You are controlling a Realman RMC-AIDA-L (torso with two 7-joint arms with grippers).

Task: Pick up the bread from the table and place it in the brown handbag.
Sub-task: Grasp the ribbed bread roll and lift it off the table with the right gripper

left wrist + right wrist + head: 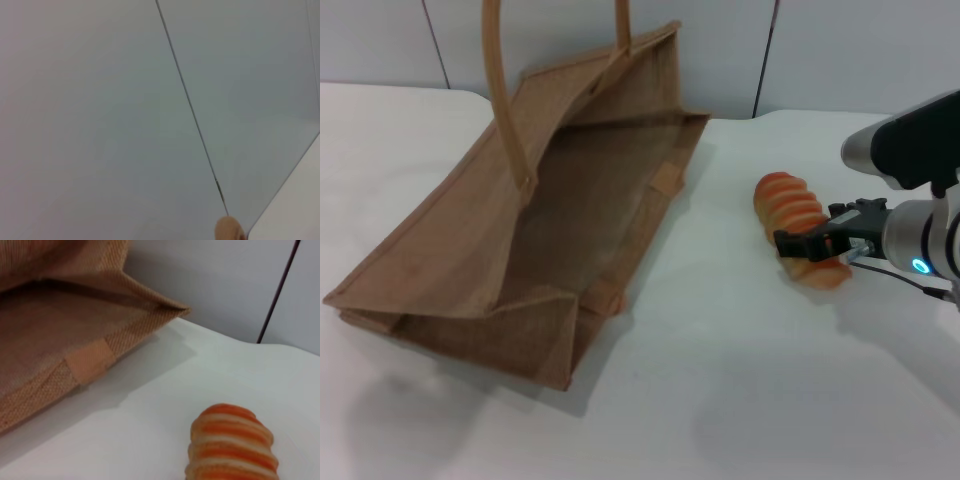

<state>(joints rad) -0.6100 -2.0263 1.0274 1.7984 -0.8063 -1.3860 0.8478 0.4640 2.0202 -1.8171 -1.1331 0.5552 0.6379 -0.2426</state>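
A broad white table (pixel 740 380) stretches before pale wall panels. On its left side the brown handbag (pixel 550 230) lies tipped over, mouth gaping toward the right, one arched handle (pixel 505 90) rising above it. The bread (pixel 798 228) rests on the table to the right of the bag, well apart from it. The right gripper (pixel 807 248) sits low over the loaf's near end, dark fingers straddling it; whether they pinch it cannot be told. The left arm is out of sight.
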